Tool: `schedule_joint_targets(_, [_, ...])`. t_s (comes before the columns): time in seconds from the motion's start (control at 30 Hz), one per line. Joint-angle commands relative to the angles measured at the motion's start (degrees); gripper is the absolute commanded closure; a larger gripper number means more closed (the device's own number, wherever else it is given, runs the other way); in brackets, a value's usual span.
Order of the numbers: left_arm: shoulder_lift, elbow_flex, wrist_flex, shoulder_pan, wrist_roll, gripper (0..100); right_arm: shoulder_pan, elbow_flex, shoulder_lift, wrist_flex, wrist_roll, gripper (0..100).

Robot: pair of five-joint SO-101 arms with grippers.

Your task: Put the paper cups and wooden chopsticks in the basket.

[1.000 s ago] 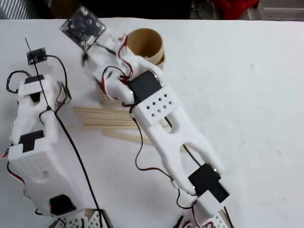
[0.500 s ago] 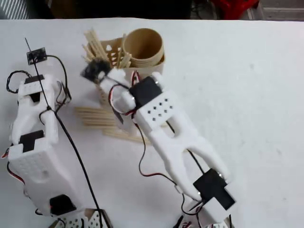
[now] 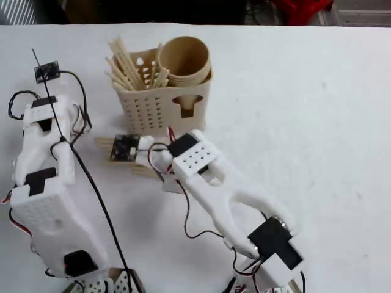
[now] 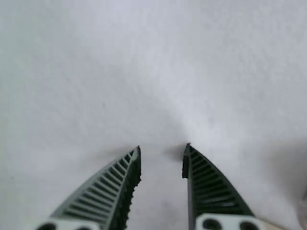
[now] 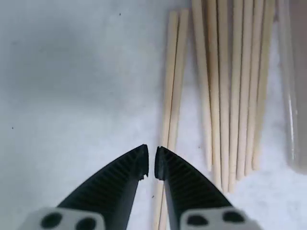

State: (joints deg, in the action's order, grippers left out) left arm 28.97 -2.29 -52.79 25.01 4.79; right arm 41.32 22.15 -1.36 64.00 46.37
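left gripper (image 4: 161, 151): toward table's left edge, fingers parted, empty, over bare table (image 4: 144, 57); looks parked clear of the work.
right gripper (image 5: 151, 160): mid-table, fingers almost closed on nothing, tips over outermost loose chopsticks (image 5: 230, 96); likely lining up a pick.
basket (image 3: 160, 107): just beyond, nearer far edge; paper cups (image 3: 185, 58) nested in one compartment, stowed chopsticks (image 3: 125, 61) leaning in the other.

The left arm (image 3: 43, 183) and right arm (image 3: 226, 195) wear white printed shells with dotted vent panels (image 3: 193, 160) and black servo blocks (image 3: 269, 235), trailed by red and black cables (image 3: 181, 210). The left end effector (image 4: 162, 147) has grey-green ribbed fingers (image 4: 110, 191). The right end effector (image 5: 151, 149) has black ones on white, screw-holed bases.
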Motion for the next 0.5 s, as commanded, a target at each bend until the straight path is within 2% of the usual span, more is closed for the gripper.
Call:
schedule_joint_targets(0.0, [-0.5,0.5,0.9,-0.7,-0.4,84,-0.5,3.4,2.0,-3.9,2.3,95.3])
schedule_joint_targets(0.1, [-0.5,0.5,0.9,-0.7,-0.4,84,-0.5,7.1,2.0,-9.3,1.8,94.1])
schedule_joint_targets(0.23, [-0.5,0.5,0.9,-0.7,-0.4,84,-0.5,12.5,2.0,-17.2,-0.2,85.4])
schedule_joint_targets(0.47, [-0.5,0.4,0.8,-0.7,-0.4,84,-4.4,14.0,2.0,-19.1,-0.7,82.6])
